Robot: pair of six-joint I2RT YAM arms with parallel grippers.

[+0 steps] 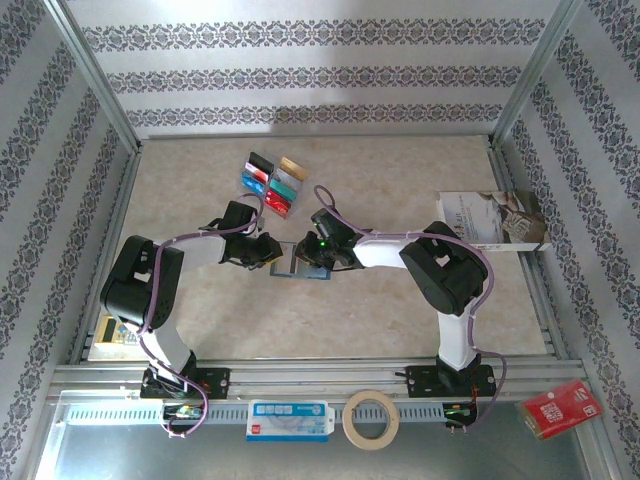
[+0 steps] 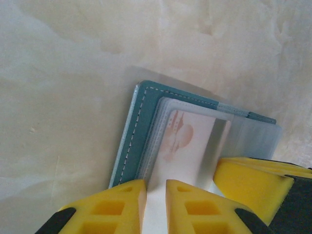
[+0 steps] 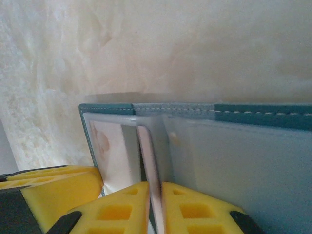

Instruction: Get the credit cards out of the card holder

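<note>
I am working on the card holder, the little blue-green wallet. It lies open and flat on the table. My two grippers meet at it, one from each side.

My left gripper is at the left side of the card holder. Its two yellow fingers are still a little apart, and closing. They are over the near end of a white card with a red-brown picture on it. That card sits in a clear pocket of the card holder. I cannot tell if I will pinch just the card or a bit of the pocket too. I think I will hold it by this end because the rest is tucked inside.

My right gripper is at the right side of the card holder. Its fingers are a little apart too. They are around a clear page of the card holder, and the page stands up on its edge. I think I will hold it this way so the card holder does not slide along when the card is pulled.

More credit cards lie in tidy rows past the far side of the card holder, out of the way. I think the white card should go there next, with a slow, straight pull.
</note>
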